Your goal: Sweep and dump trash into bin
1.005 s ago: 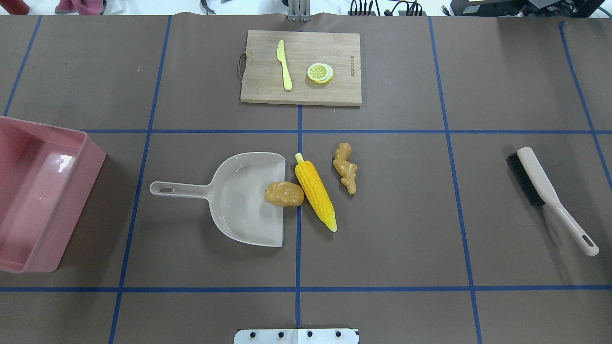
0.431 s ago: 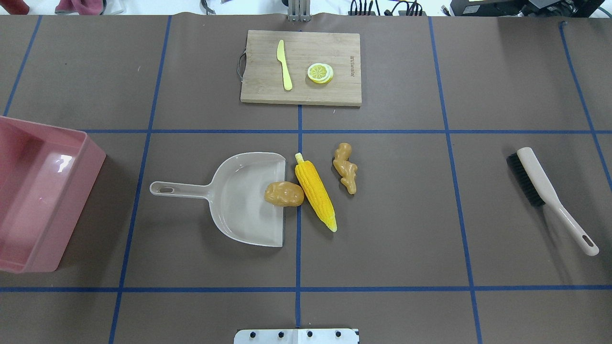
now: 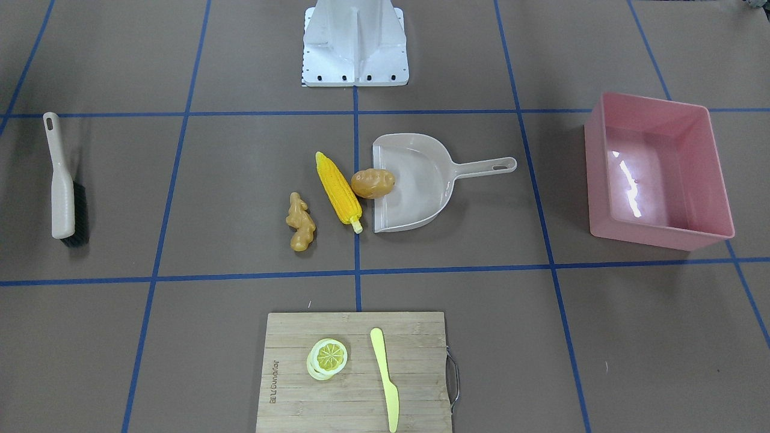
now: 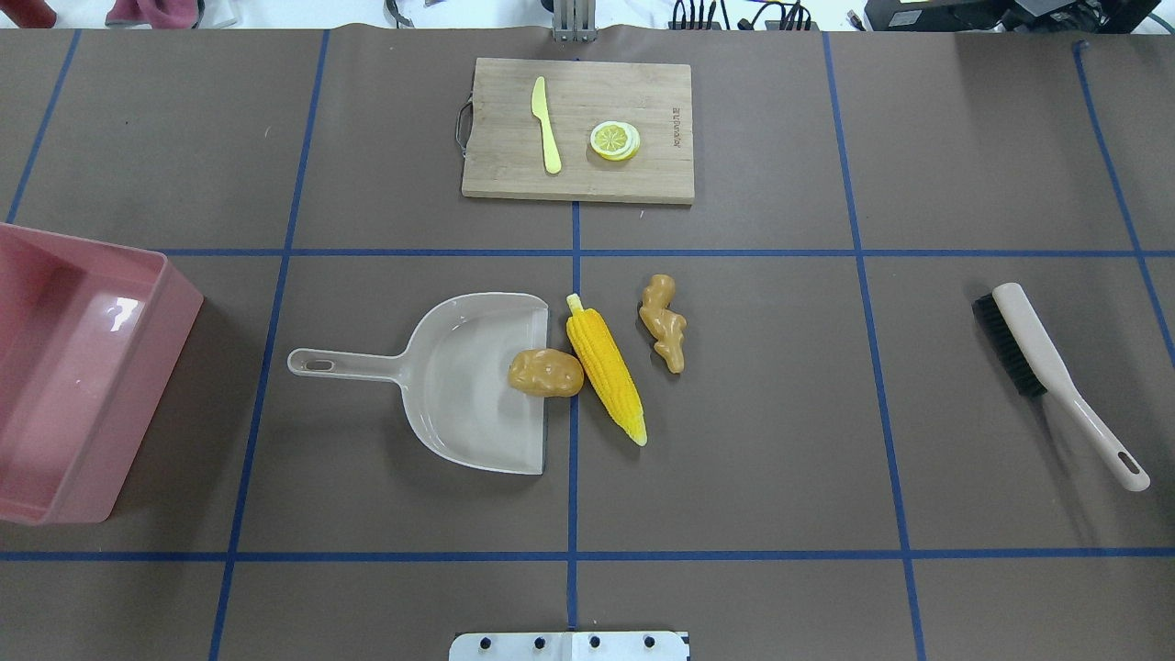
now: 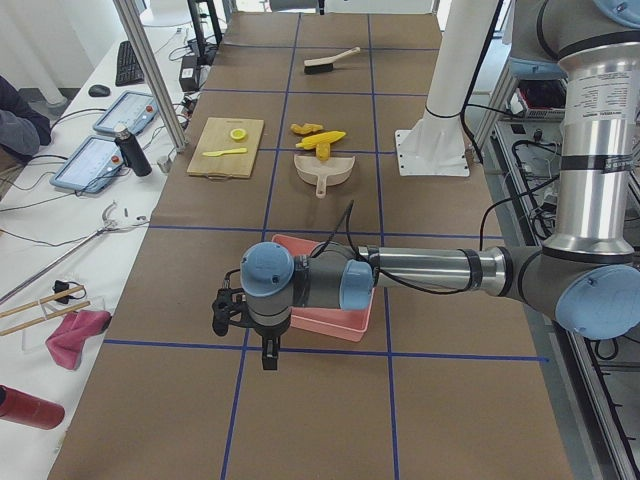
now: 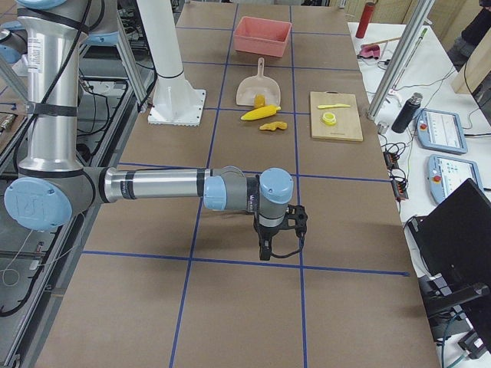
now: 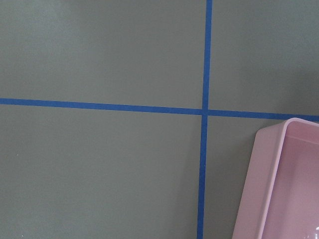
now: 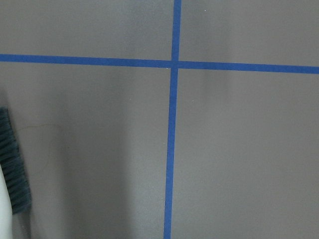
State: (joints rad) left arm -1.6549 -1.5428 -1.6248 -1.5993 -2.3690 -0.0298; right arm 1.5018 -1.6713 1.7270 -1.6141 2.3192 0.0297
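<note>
The yellow corn cob lies on the table just right of the grey-beige dustpan. The brown potato rests on the dustpan's open lip. The tan ginger root lies right of the corn. The pink bin stands at the table's left edge. My left gripper hovers over the table by the bin, whose corner shows in the left wrist view. My right gripper hovers near the right end. I cannot tell whether either is open or shut.
A hand brush lies at the table's right, and its bristles show in the right wrist view. A wooden cutting board at the far middle carries a lemon slice and a pale yellow knife.
</note>
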